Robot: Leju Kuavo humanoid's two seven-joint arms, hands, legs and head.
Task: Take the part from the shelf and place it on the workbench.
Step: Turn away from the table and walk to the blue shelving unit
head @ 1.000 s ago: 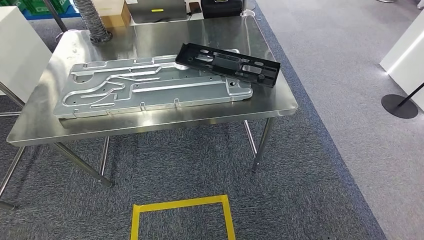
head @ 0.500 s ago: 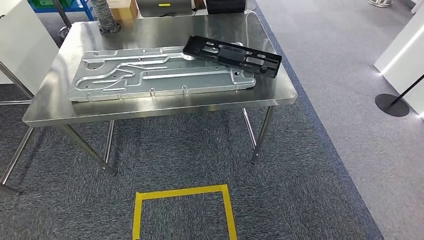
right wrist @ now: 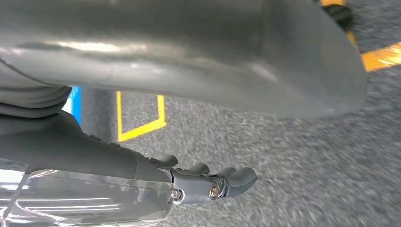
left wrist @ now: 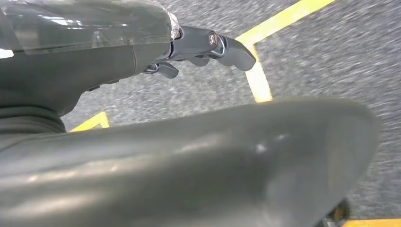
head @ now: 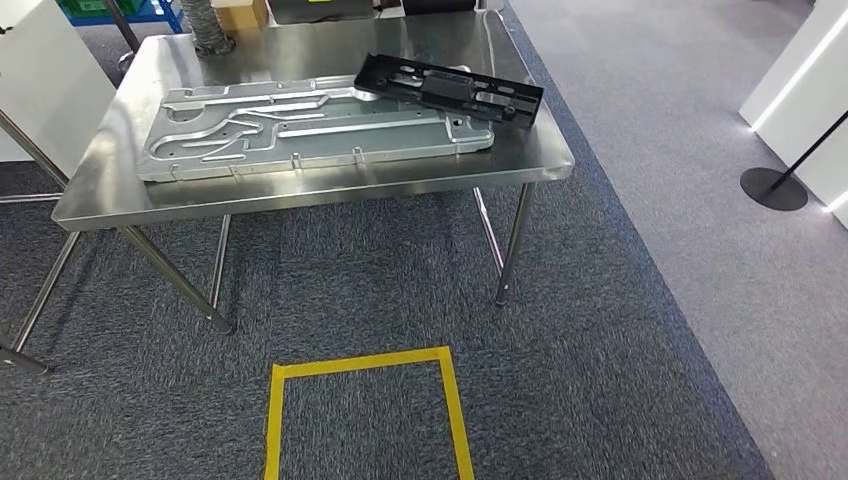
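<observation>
Polished steel, matt black plastic and rough grey carpet.

The bench (head: 300,195) is brushed stainless steel, smooth and shiny enough to throw soft reflections, on thin bright metal legs. On it lies a large stamped metal panel (head: 310,135), dull silver with a satin sheen along its pressed ridges. The black part (head: 450,88) resting across the panel's corner looks like moulded plastic, matt with only a faint gloss. The carpet (head: 600,330) is coarse, speckled grey cloth, marked with smooth yellow tape (head: 360,362). The left hand (left wrist: 208,45) and right hand (right wrist: 213,182) have dark, semi-gloss fingers, with a clear glossy cover over the back of each hand.
</observation>
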